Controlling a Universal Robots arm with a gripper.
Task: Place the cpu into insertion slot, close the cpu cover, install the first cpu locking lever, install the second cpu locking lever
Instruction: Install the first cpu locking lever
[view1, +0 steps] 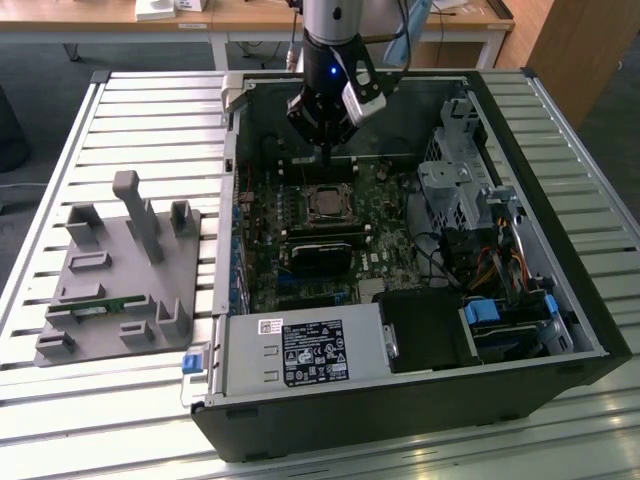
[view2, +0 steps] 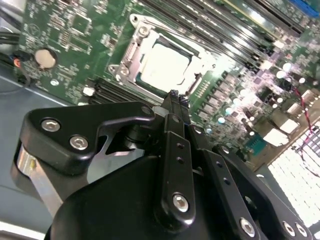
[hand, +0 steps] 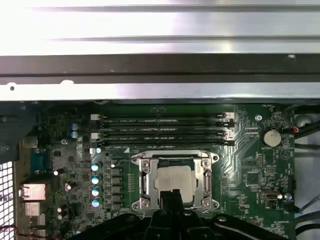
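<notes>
While chip sits in socket, cover down over it, my gripper hovers just above, fingers pinched together, gripping nothing. First two steps look done; levers, can't tell whether latched yet.

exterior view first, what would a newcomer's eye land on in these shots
The open computer case on the slatted table draws the eye first, with the arm's tool hanging over the green board inside it. In both wrist views the silver cpu sits close to the tool, the metal cover framing it. A grey fixture rests on the table at the exterior view's left.
</notes>
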